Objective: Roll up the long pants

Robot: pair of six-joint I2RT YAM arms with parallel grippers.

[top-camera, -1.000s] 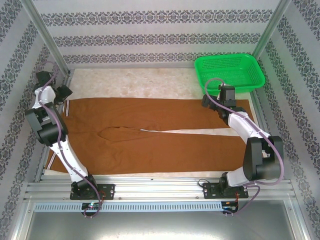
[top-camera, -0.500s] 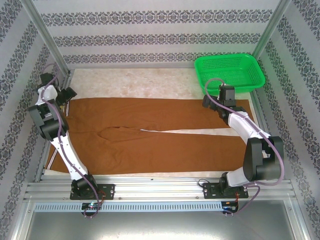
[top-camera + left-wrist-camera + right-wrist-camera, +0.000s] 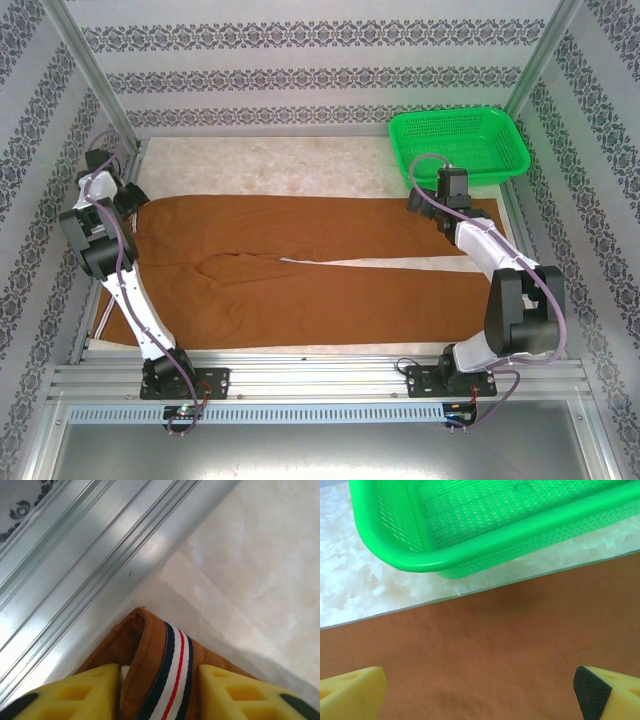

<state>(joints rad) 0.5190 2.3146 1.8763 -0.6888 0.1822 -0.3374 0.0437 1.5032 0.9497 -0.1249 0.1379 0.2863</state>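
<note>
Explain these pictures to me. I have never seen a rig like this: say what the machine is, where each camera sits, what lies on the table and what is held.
These are two robot arms bolted at the table's near edge, each ending in a two-finger gripper. The top view looks down from above and behind them. The other two views come from cameras on the wrists, so yellow fingers frame those shots. On the pale table lie the long pants, spread flat, with a green basket at the far right corner. The left gripper is closing on a fold of the striped waistband, beside a metal rail. The right gripper stands open over the cloth near the basket, holding nothing.
</note>
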